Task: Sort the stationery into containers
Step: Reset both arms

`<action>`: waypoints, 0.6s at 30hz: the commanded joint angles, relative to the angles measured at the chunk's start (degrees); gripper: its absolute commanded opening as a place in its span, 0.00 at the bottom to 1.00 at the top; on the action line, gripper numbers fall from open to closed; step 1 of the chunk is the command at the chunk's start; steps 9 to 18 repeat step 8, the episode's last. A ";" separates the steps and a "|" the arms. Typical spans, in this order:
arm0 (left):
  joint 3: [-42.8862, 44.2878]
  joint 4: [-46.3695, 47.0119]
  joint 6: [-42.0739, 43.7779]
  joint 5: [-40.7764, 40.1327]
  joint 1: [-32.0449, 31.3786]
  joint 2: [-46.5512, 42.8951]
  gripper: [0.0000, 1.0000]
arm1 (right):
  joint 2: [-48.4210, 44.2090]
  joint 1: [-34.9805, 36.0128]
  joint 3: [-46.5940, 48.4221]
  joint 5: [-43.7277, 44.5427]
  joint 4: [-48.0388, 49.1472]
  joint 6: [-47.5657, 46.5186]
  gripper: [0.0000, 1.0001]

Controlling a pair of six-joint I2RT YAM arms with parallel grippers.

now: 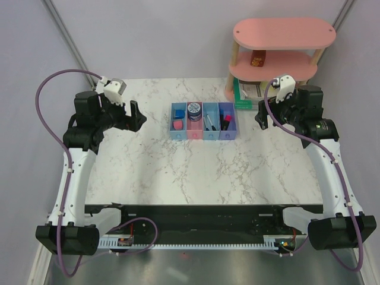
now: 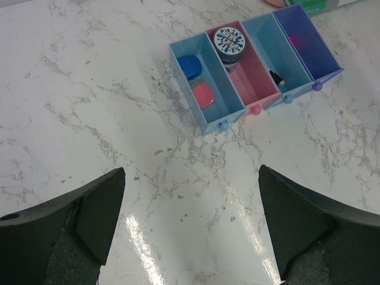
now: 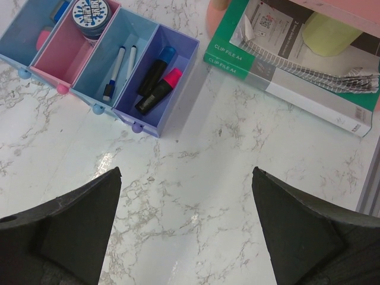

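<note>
Your left hand (image 2: 190,193) and right hand (image 3: 185,178) hang wide open, holding nothing; the stationery (image 3: 155,72) looks all sorted into the containers (image 1: 203,138); back away, scanning the tabletop (image 1: 178,172) for strays

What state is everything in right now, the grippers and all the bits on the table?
Left gripper: open, empty.
Right gripper: open, empty.
Jar: standing in the pink bin.
Erasers: both in the leftmost blue bin.
Pens: both in the other blue bin.
Highlighters: both in the purple bin.
Book: lying flat, partly under pink shelf.
</note>
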 commanded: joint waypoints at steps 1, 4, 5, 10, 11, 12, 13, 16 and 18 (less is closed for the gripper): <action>0.02 2.39 -2.18 2.01 0.47 -0.71 1.00 | -1.22 -0.15 -0.63 -1.10 2.16 0.17 0.98; 0.02 2.47 -2.27 2.18 0.47 -0.80 1.00 | -1.39 -0.24 -0.63 -1.01 2.07 0.43 0.98; 0.02 2.39 -2.36 2.19 0.55 -0.80 1.00 | -1.31 -0.24 -0.63 -0.92 2.08 0.43 0.98; 0.11 2.47 -2.36 2.27 0.64 -0.71 1.00 | -1.57 -0.24 -0.81 -1.01 2.16 0.43 0.98; 0.11 2.47 -2.36 2.27 0.64 -0.71 1.00 | -1.57 -0.24 -0.81 -1.01 2.16 0.43 0.98; 0.11 2.47 -2.36 2.27 0.64 -0.71 1.00 | -1.57 -0.24 -0.81 -1.01 2.16 0.43 0.98; 0.11 2.47 -2.36 2.27 0.64 -0.71 1.00 | -1.57 -0.24 -0.81 -1.01 2.16 0.43 0.98; 0.11 2.47 -2.36 2.27 0.64 -0.71 1.00 | -1.57 -0.24 -0.81 -1.01 2.16 0.43 0.98; 0.11 2.47 -2.36 2.27 0.64 -0.71 1.00 | -1.57 -0.24 -0.81 -1.01 2.16 0.43 0.98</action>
